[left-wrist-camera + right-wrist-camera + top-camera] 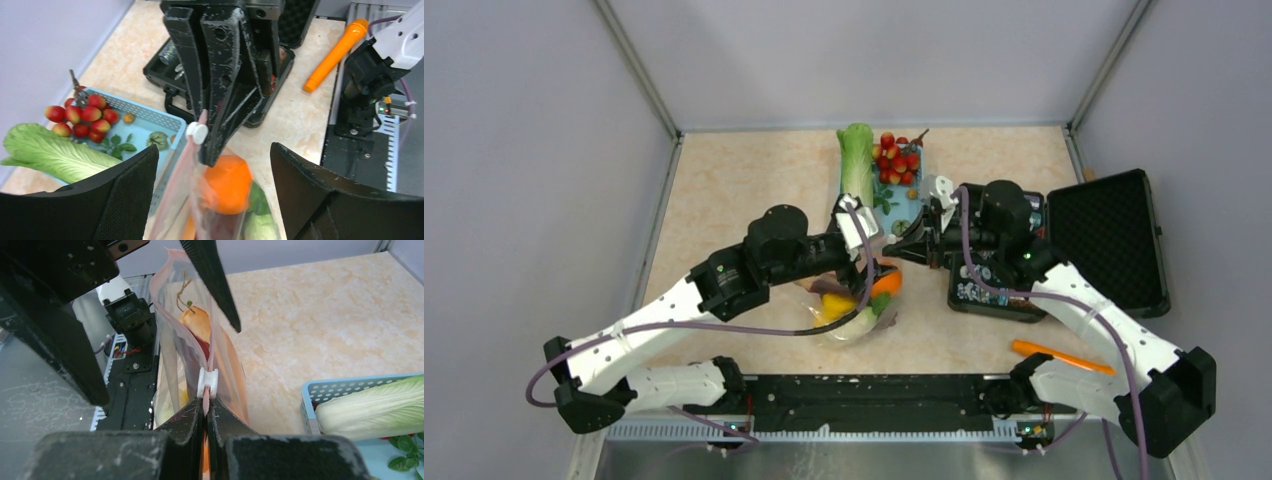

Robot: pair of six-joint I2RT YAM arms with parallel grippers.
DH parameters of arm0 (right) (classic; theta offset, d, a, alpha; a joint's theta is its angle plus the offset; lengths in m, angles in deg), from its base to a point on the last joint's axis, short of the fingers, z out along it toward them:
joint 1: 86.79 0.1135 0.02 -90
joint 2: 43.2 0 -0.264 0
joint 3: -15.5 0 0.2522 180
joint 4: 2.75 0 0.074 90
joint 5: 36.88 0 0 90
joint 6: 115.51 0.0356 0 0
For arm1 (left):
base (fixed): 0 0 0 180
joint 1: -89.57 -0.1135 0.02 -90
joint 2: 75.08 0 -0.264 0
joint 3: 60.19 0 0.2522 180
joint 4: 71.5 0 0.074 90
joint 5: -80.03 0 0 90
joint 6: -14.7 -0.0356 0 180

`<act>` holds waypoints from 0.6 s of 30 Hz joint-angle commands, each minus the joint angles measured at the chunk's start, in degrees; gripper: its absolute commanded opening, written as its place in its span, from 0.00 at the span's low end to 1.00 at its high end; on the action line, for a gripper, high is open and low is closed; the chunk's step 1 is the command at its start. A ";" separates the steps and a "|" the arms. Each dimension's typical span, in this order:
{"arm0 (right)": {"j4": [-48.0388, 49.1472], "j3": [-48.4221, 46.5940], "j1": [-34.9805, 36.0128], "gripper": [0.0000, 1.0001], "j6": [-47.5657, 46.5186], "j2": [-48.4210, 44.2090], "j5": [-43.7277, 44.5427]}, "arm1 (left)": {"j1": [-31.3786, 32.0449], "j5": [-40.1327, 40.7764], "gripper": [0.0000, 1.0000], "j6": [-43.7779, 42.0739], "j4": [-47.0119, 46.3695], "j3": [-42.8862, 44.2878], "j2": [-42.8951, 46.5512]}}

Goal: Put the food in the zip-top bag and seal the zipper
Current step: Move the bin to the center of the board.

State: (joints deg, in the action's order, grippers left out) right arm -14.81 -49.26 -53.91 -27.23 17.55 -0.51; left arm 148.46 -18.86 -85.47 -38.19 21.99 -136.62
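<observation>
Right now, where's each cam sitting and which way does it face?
Top external: above and behind the robot, looking down on the table; left arm and right arm meet over the zip-top bag.
Left wrist: on the left arm, facing the right arm's base; own open left gripper frames the bottom.
Right wrist: on the right arm, facing the left arm's base; own right gripper shut on the zipper.
Shared: both wrist views show the slider and blue basket.

Beige marbled tabletop (724, 200); plain grey walls (524, 150); even light

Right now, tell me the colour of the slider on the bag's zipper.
White. The zipper slider shows best in the right wrist view.
</observation>
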 commanded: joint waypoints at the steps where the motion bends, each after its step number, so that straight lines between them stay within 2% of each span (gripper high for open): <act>1: 0.30 -1.03 1.01 0.00 -1.07 -1.33 -2.59 | -0.37 0.58 0.84 -5.27 -4.19 -1.35 2.04; 7: -1.48 -0.68 1.63 0.00 -3.10 -1.84 -2.49 | -0.75 -3.88 0.84 -10.87 -6.37 -3.38 3.17; 11: -1.53 -0.60 1.66 0.00 -3.97 -2.49 -2.99 | -1.07 -8.44 0.80 -13.63 -6.98 -3.41 2.94; 16: -3.09 -0.48 1.70 0.00 -4.97 -3.35 -3.41 | -2.45 -9.30 0.52 -15.04 -5.44 -1.77 0.46; 18: -3.86 -0.56 1.66 0.00 -5.42 -3.44 -3.09 | -2.68 -10.54 0.46 -14.74 -3.93 -0.13 -0.66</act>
State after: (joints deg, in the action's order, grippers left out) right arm -17.90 -49.26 -52.82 -30.57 15.76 -2.50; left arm 146.69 -26.03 -98.67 -41.90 19.02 -135.25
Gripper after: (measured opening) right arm 0.003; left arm 0.508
